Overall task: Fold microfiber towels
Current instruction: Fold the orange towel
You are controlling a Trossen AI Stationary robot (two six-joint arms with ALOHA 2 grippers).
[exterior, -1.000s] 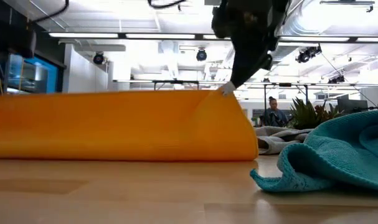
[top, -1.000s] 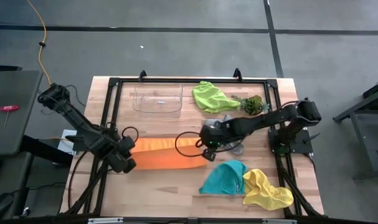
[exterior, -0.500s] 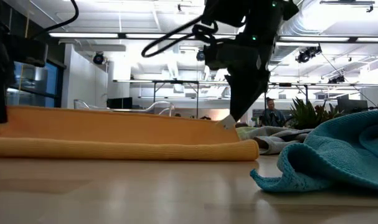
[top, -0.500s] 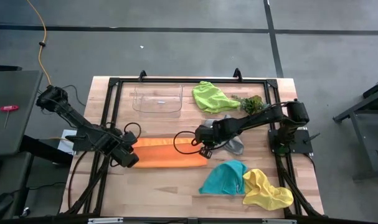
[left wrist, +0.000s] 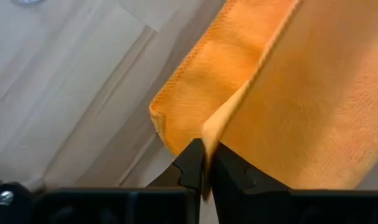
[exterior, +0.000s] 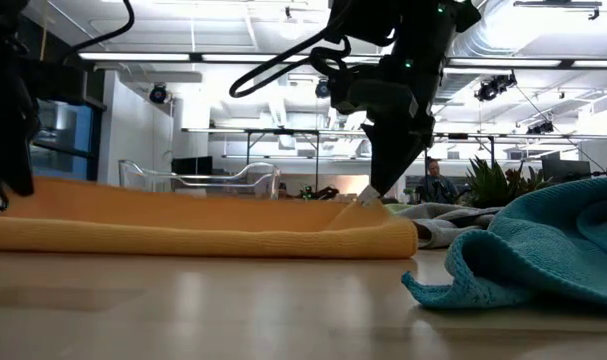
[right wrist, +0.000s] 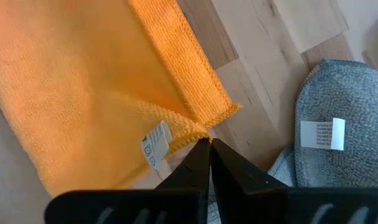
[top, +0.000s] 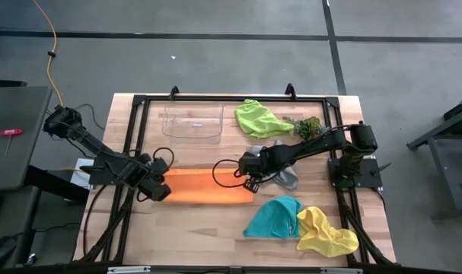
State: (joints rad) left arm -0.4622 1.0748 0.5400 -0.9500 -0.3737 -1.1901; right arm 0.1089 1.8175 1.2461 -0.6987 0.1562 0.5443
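The orange towel (top: 204,186) lies folded in a long strip at the table's middle, its fold toward the near edge (exterior: 203,240). My left gripper (top: 160,185) is shut on its left end, my right gripper (top: 248,180) on its right end. The grey towel (top: 285,176) lies just right of the right gripper. The lime green towel (top: 257,118) lies at the far side, the teal towel (top: 275,217) and the yellow towel (top: 326,232) at the near right. My left gripper pinches a corner of the orange towel's upper layer (left wrist: 218,121) between its two fingers, at the strip's left end. That layer runs up from the fingers, and the lower layer (left wrist: 189,106) lies on the table. My right gripper pinches the upper layer's corner (right wrist: 198,132) between its two fingertips, next to the white label (right wrist: 155,144), at the strip's right end. The fingers slant down from above (exterior: 383,170). The corner sits low over the lower layer.
A clear plastic tray (top: 192,122) stands at the far middle. A dark-green plant sprig (top: 307,127) lies by the lime green towel. A black frame (top: 135,106) runs around the table's work area. Bare wood shows at the near left.
Both grippers have carried the orange towel's upper edge toward the table's far side and down. The raised layer, standing tall a second ago, has folded over onto the lower layer, and the towel now lies as a low, narrow strip.
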